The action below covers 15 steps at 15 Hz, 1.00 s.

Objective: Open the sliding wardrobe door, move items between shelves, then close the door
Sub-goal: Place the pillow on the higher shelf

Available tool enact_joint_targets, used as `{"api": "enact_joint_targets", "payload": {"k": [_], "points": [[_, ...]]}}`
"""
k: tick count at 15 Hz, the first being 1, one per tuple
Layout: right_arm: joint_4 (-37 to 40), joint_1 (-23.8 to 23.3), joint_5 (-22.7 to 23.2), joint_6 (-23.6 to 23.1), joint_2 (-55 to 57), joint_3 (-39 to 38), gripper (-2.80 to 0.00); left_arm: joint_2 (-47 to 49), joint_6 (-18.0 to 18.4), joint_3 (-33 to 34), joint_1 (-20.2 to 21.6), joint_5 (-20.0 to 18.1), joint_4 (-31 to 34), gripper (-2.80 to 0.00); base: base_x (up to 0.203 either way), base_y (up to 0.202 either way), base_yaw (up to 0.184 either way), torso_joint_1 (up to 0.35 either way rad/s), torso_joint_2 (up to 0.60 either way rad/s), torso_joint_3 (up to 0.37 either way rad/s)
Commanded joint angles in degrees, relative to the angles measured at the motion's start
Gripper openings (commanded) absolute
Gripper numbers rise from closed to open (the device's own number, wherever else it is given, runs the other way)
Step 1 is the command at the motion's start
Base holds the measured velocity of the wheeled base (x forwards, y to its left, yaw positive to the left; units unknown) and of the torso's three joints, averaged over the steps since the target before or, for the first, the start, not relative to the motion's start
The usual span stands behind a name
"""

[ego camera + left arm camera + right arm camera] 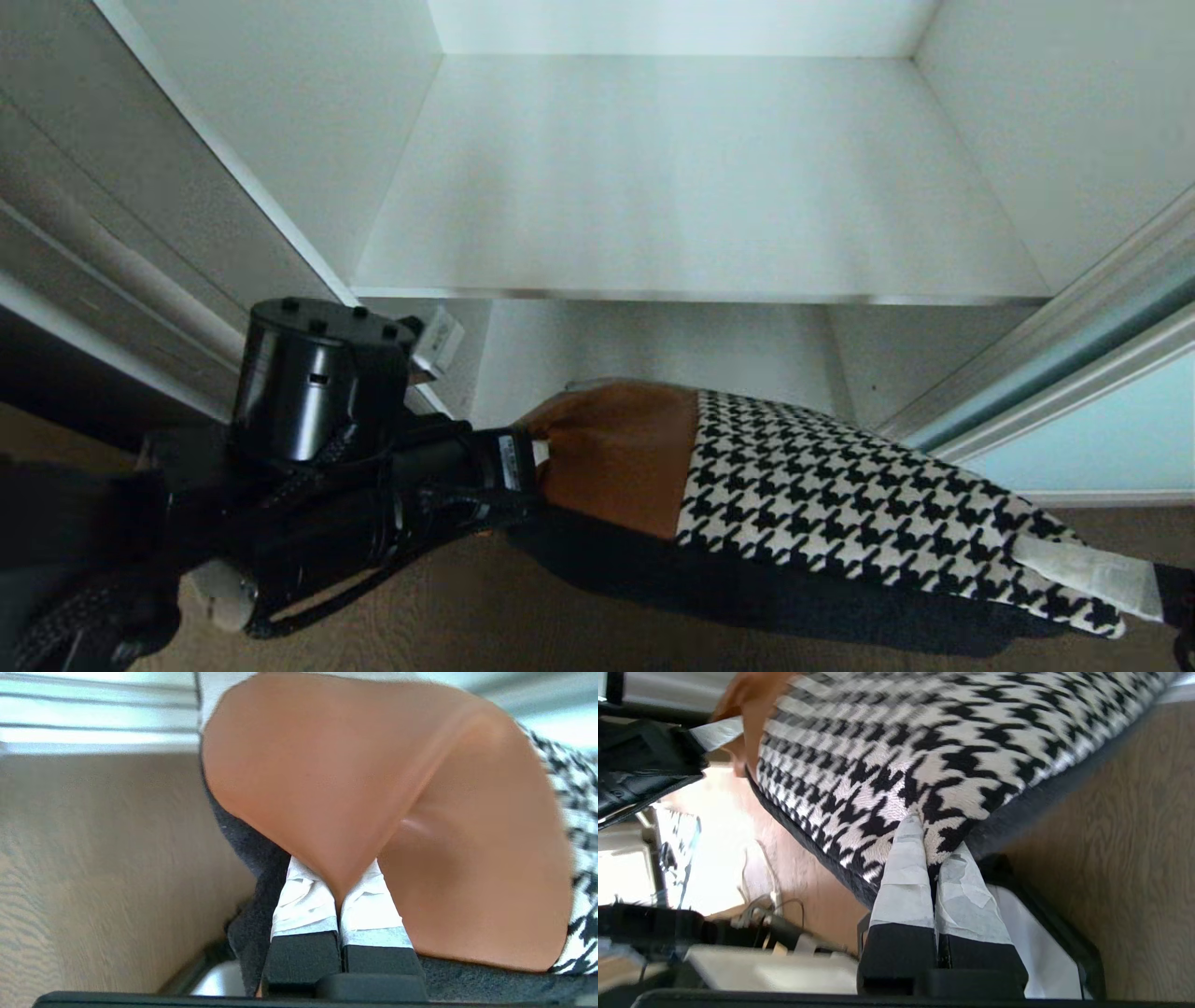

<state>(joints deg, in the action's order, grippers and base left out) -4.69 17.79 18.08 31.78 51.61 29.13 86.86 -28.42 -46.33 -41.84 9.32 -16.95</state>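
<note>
Left gripper (338,891) clamped on tan leather end of cushion (794,485); right gripper (934,858) clamped on houndstooth end. Cushion hangs between both, clear of floor, in front of wardrobe, below and just outside front edge of white shelf (700,187). Long axis runs left to right, parallel to shelf edge, right end lower. Sliding wardrobe door (1102,439) pushed aside at right. Likely next: raise, level, push forward onto shelf.
</note>
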Motion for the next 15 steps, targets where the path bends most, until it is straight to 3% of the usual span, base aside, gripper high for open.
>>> {"api": "enact_joint_targets", "payload": {"k": [1,3,6,11,15], "points": [[2.4,0.9,0.2,0.2,-5.2,0.1,-2.80,-1.0,-0.2,0.6,-4.6,1.0,0.5,-2.80,0.000,0.000,0.000,0.000,0.00,0.000],[6.8,1.4,0.4,0.1,-9.1,0.1,-2.80,-2.5,-0.3,0.9,-8.4,3.1,2.5,-2.80,0.000,0.000,0.000,0.000,0.00,0.000],[13.0,3.7,0.6,0.1,-13.8,-0.1,-2.80,-3.3,-0.4,1.1,-9.7,3.1,2.9,-2.80,0.000,0.000,0.000,0.000,0.00,0.000],[15.0,5.9,0.8,0.1,-14.5,-0.7,-2.80,-3.7,1.7,4.7,-13.5,4.1,2.6,-2.80,0.000,0.000,0.000,0.000,0.00,0.000],[15.1,6.4,2.8,0.3,-14.6,-0.9,-2.80,-6.5,2.8,5.0,-14.1,4.2,2.3,-2.80,0.000,0.000,0.000,0.000,0.00,0.000]]}}
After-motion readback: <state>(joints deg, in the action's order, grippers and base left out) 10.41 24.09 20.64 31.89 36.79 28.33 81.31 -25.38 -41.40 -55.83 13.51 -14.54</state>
